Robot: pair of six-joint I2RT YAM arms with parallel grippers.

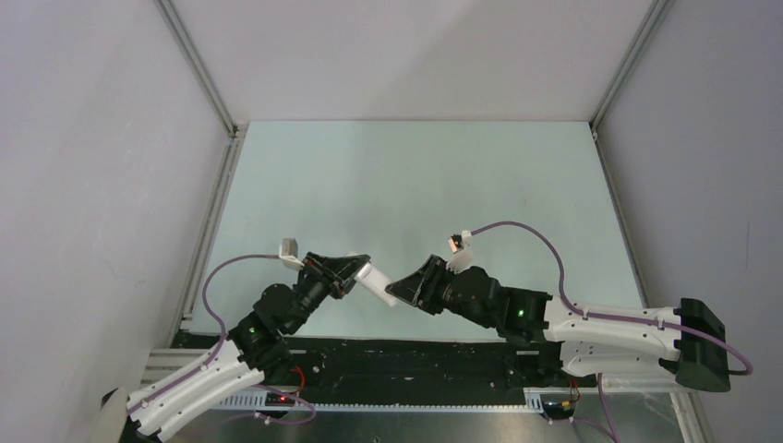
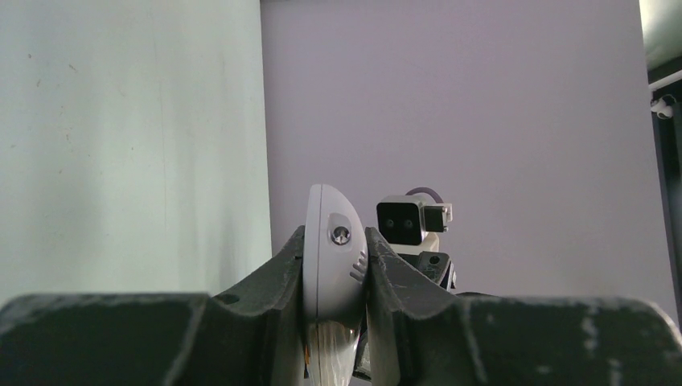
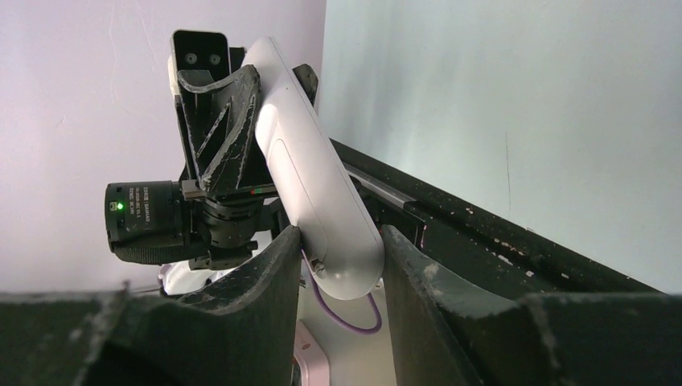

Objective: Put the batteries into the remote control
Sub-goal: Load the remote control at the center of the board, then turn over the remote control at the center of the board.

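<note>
My left end effector (image 2: 334, 241) is clamped on the remote (image 2: 328, 257). Its wrist view shows the remote edge-on, with both fingers pressed flat against its faces. It grips the left end, and the remote is held off the bench (image 1: 415, 175), slanting to the right and nearer towards my other arm.

My right end effector (image 3: 342, 235) is narrow, with its fingers closely bracketing the remote's rounded right end. The left finger looks to be touching. I cannot tell whether the right finger presses or only stands just beside the remote, so I won't call it a grip.

The remote spans the gap between the two arms, near the front edge of the bench and about midway across it.

I see no batteries in any view, on the bench or in either end effector. The right wrist view shows a seamed panel on the remote's white face, which seems to be closed. I can't tell whether cells are already inside. Nothing confirms loading, so I'd treat it as still to do.
</note>
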